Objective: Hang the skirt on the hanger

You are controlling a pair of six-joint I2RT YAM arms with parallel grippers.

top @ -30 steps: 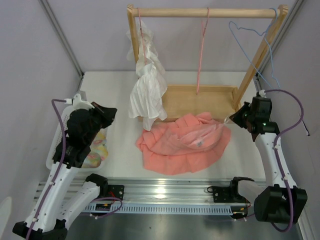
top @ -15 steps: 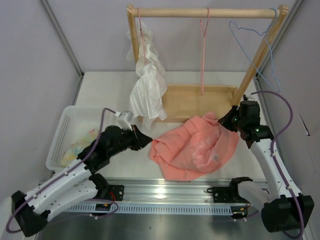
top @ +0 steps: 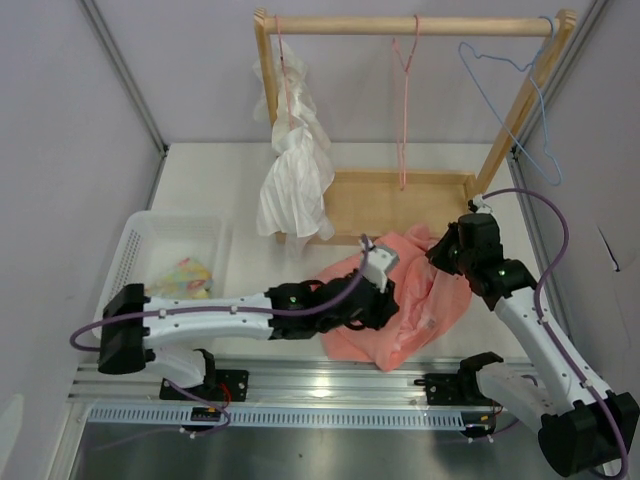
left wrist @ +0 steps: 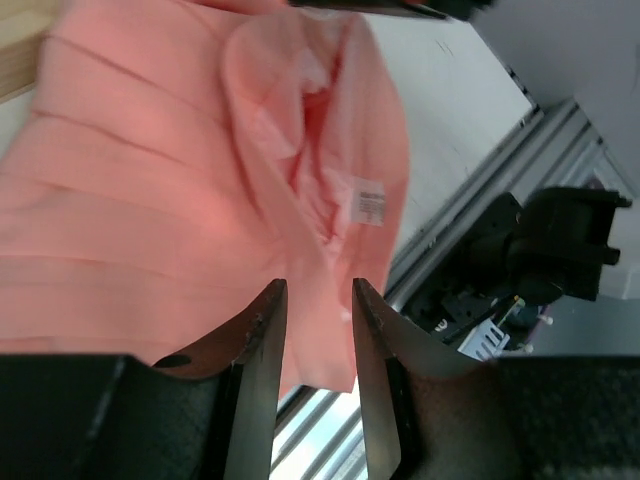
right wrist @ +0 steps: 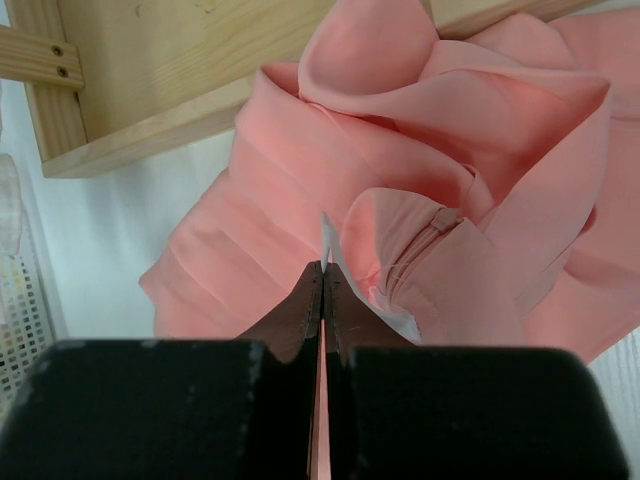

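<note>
Top: skirt bunched on table, front-right. Hanger hangs on rail, well apart.
Left wrist: left fingers narrow, empty, over skirt.
Right wrist: right fingers clamped on skirt fold.
Step looks like gathering. Next: left pinches waistband, then lift to hanger.

Salmon-pink pleated skirt, pink hanger

A rack stands at the back of the tabletop. On its rail hang a garment at left, the hanger in the middle and a second hanger at right. The skirt lies before the rack. A basket at left holds a cloth.
</note>
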